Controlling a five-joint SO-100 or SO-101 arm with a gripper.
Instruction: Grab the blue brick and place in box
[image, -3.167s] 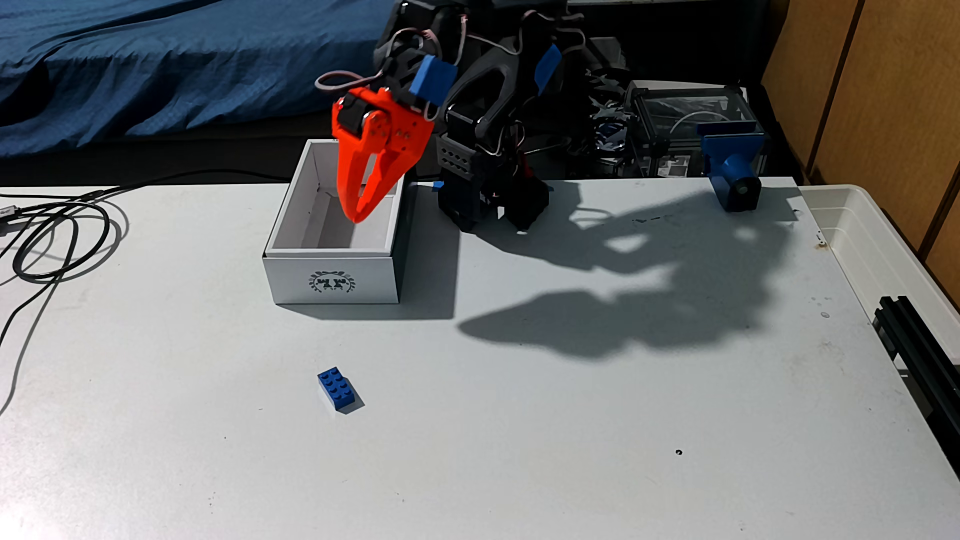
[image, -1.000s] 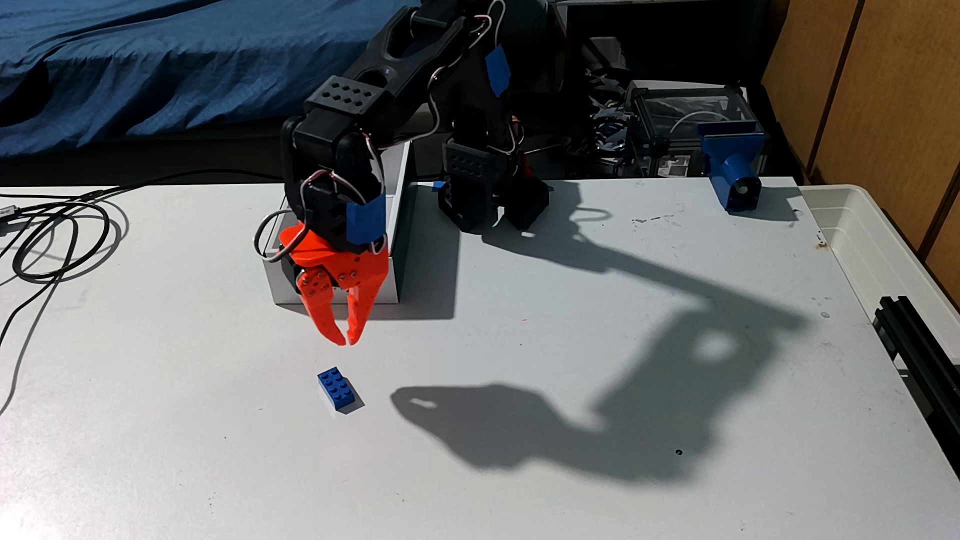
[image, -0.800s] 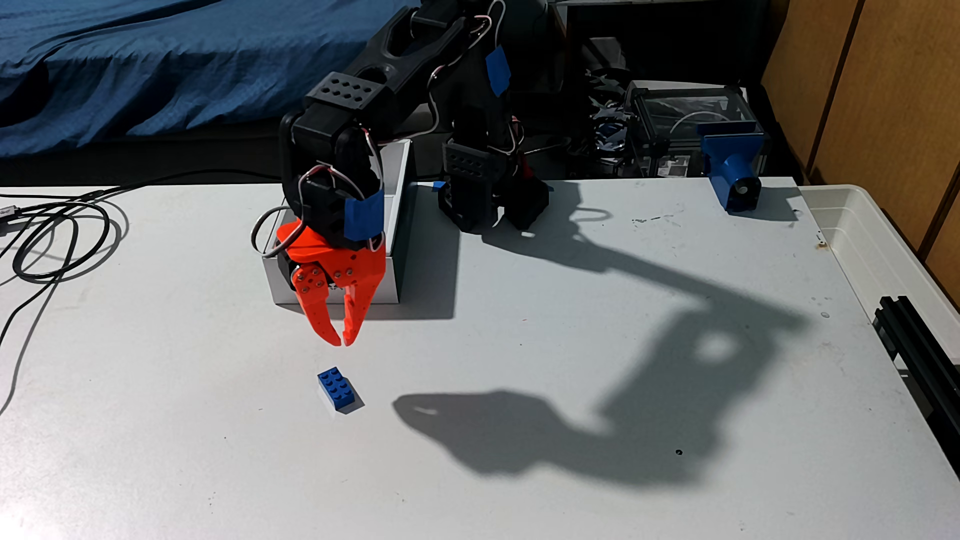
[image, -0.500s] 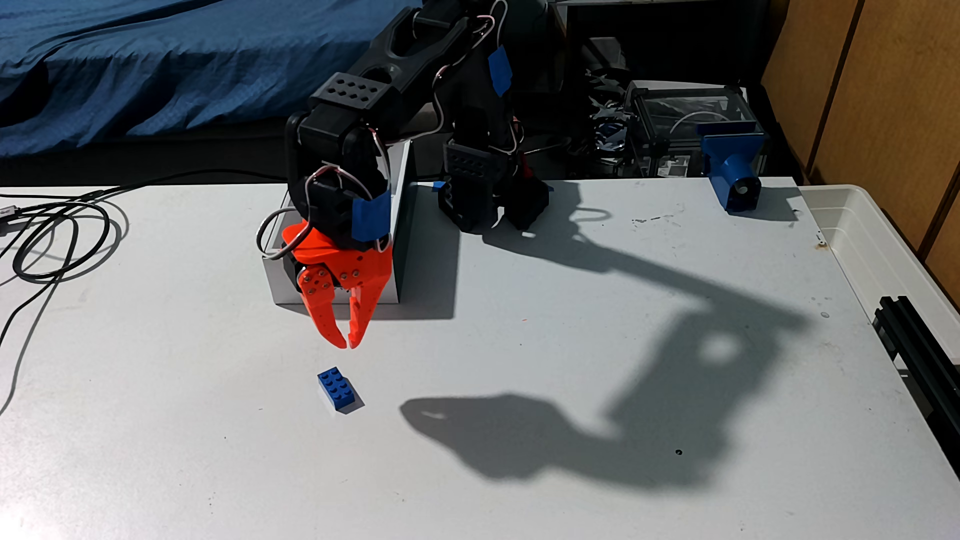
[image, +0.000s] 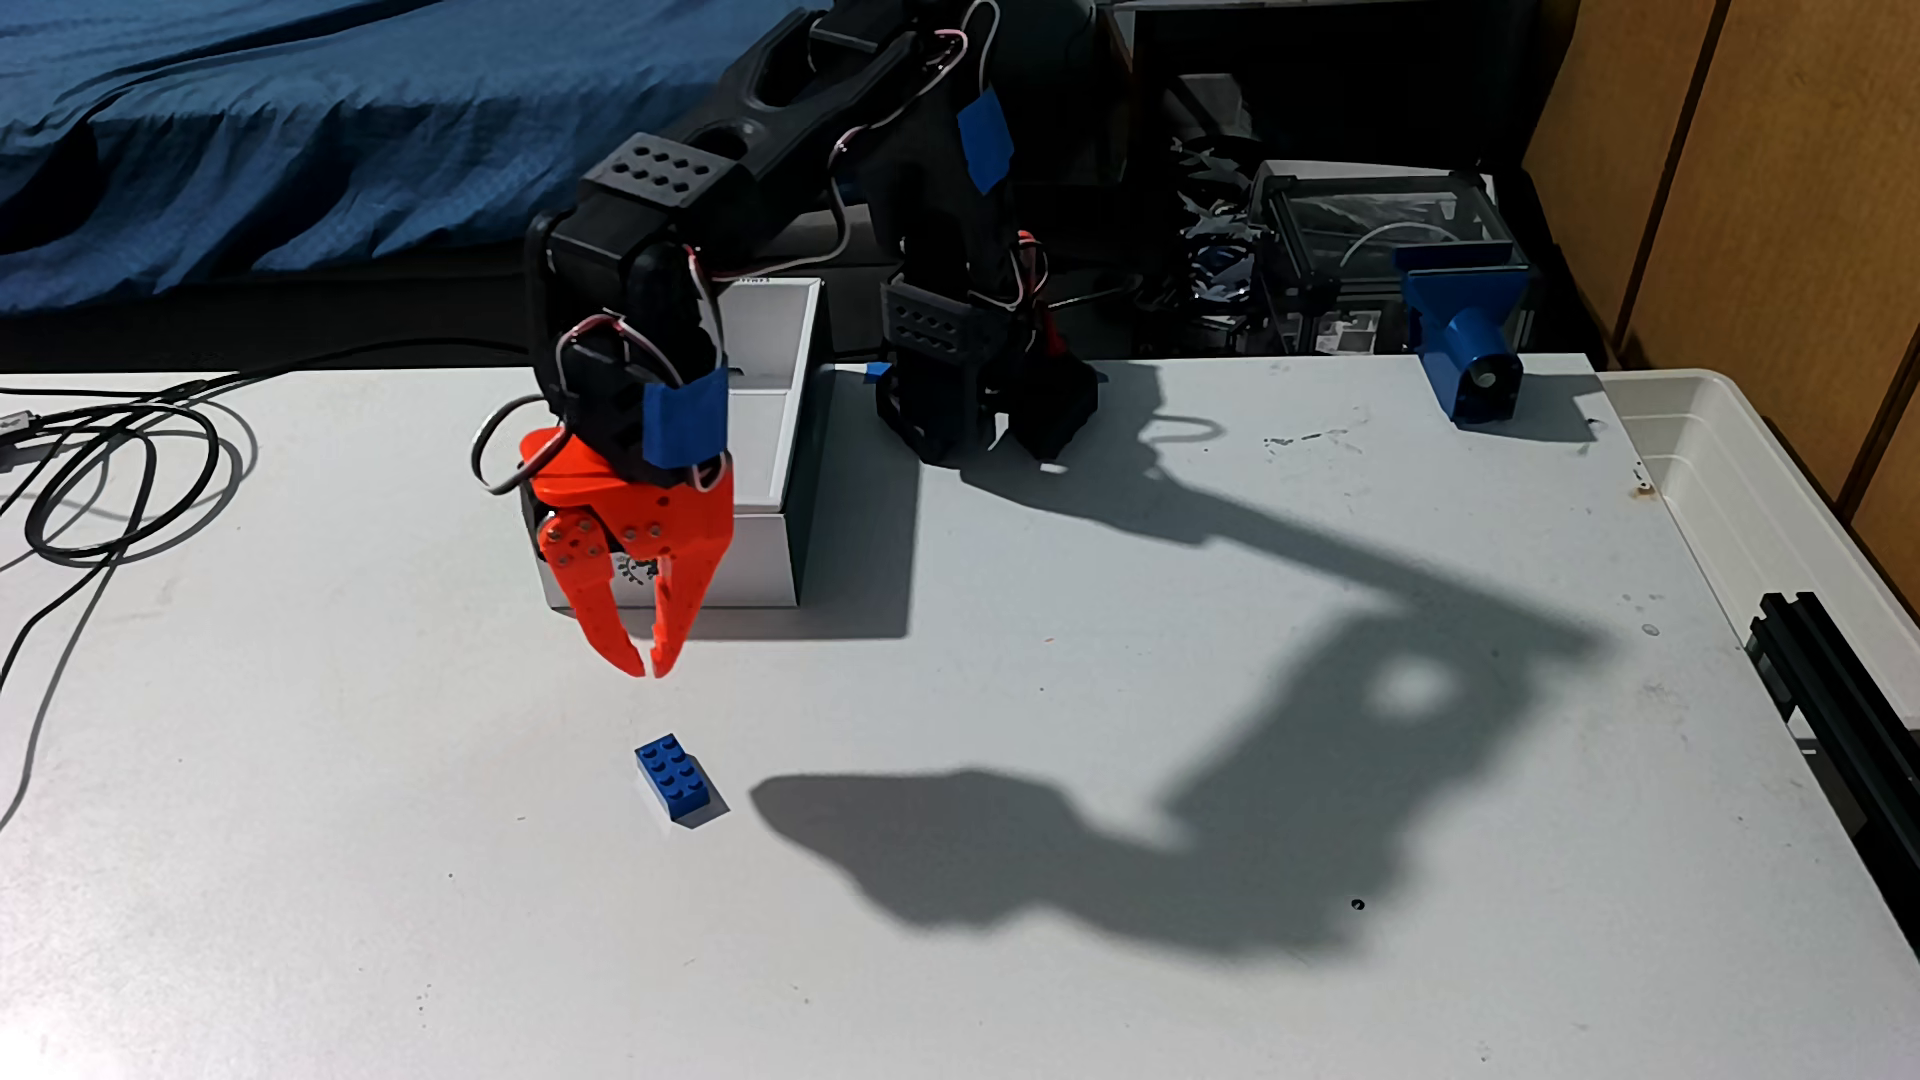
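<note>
The orange pincer (image: 646, 667) was seen nearly clenched and empty, above the blue brick (image: 675, 780), which lay mid-surface toward the near edge, apart from the box (image: 769, 550). A wider opening was judged necessary, aligned across the brick's short sides before descent.

The arm (image: 727, 156) is matte black plastic with perforated blocks, thin white and red wires looping along it and blue tape strips (image: 684, 417) wrapped around it; its gripper (image: 646, 665) is bright orange with small screw heads
</note>
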